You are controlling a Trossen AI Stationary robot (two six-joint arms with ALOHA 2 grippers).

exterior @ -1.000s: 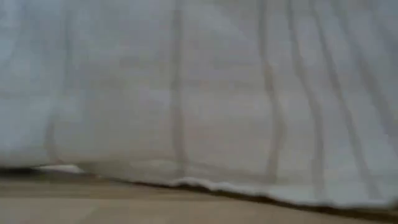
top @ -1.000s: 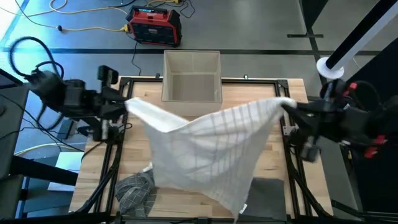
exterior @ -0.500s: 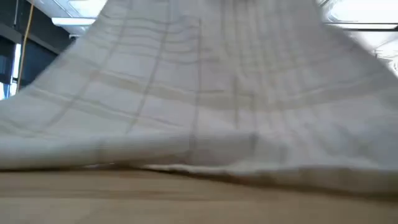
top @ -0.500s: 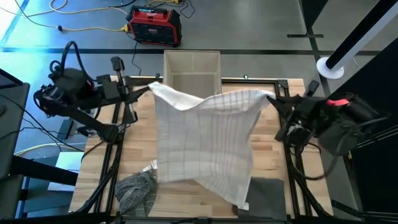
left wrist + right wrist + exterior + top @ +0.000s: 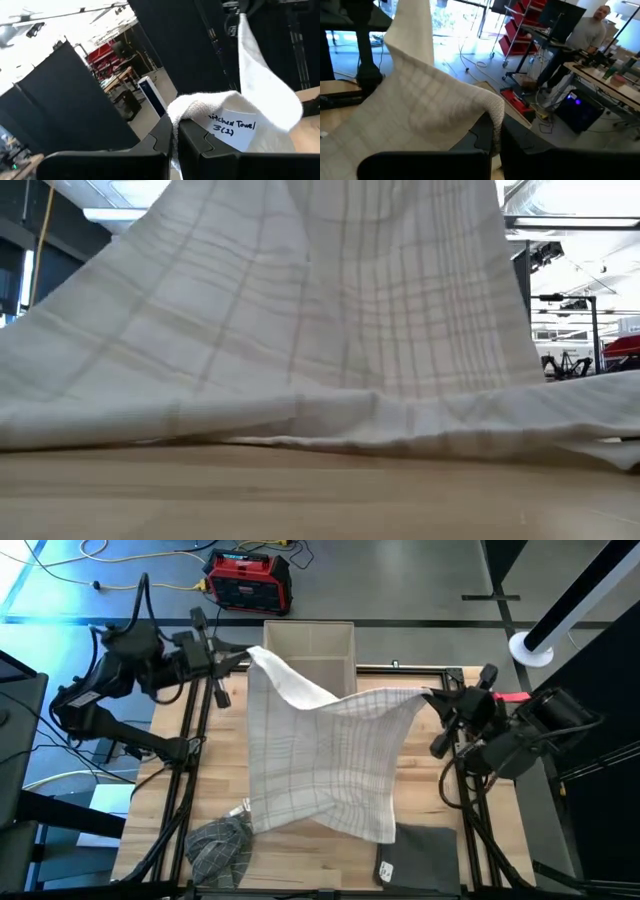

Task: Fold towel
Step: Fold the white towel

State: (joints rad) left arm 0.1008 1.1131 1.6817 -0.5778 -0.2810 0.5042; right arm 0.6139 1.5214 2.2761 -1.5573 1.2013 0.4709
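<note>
Both grippers are swinging farther back, left gripper [image 5: 243, 655] and right gripper [image 5: 428, 697] each clamping a towel [image 5: 320, 765] corner; its near edge is probably dragging flat for folding.

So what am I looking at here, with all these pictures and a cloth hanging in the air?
It is one moment seen by four cameras. The overhead picture shows a wooden table with two dark robot arms. The left gripper and the right gripper are each shut on a top corner of a white checked towel, holding it up so its lower edge drags on the wood. The level picture is taken from table height, so the towel fills it. The other two come from cameras on the wrists, looking past each arm's own fingers pinching the cloth; one shows a handwritten label. Also on the table: a crumpled grey cloth, a dark folded cloth, and an empty bin at the far edge.
</note>
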